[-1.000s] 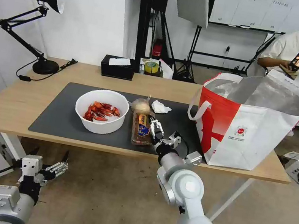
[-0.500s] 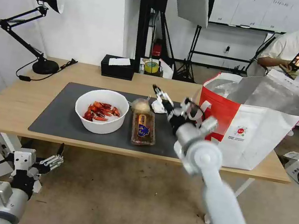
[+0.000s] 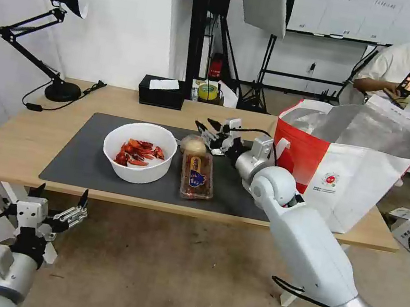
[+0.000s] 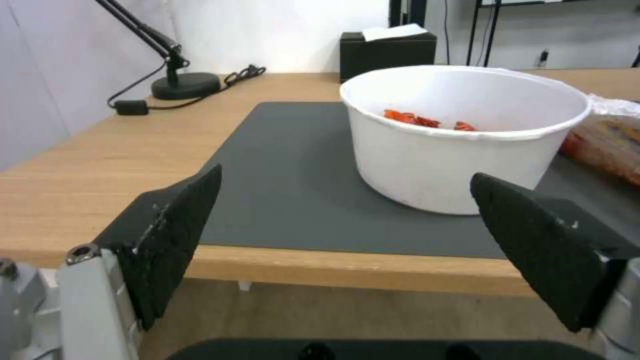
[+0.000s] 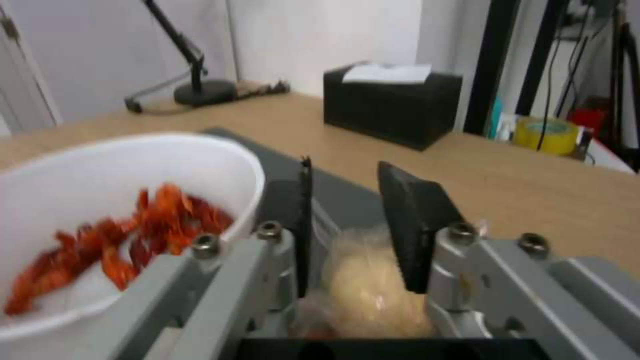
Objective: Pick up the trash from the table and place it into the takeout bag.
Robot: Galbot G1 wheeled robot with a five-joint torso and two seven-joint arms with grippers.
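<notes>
1. Tan knotted bag (image 3: 193, 145) sits on the dark grey mat (image 3: 81, 163) mid-counter, touching the far end of the clear cherry tomato tray (image 3: 197, 176), at 3 o'clock of the white crayfish bowl (image 3: 138, 152).
2. Right pincer (image 3: 213, 129) hovers over the mat just at 1 o'clock of the knotted bag, fingers a narrow gap apart, nothing held; the wrist view shows the bag (image 5: 373, 285) below it.
3. Left pincer (image 3: 56, 201) parked low off the counter's near edge, spread wide, empty.
4. Red-and-white takeout bag (image 3: 339, 185) stands open at 3 o'clock on the counter (image 3: 6, 139).
5. Handling, judged: knotted bag soft, light, squashy; take it at the knot. Tray thin, flexes, grip its sides. Bowl stiff but spillable.
6. Crumpled tissue hidden behind the right arm; bag contents unclear.
</notes>
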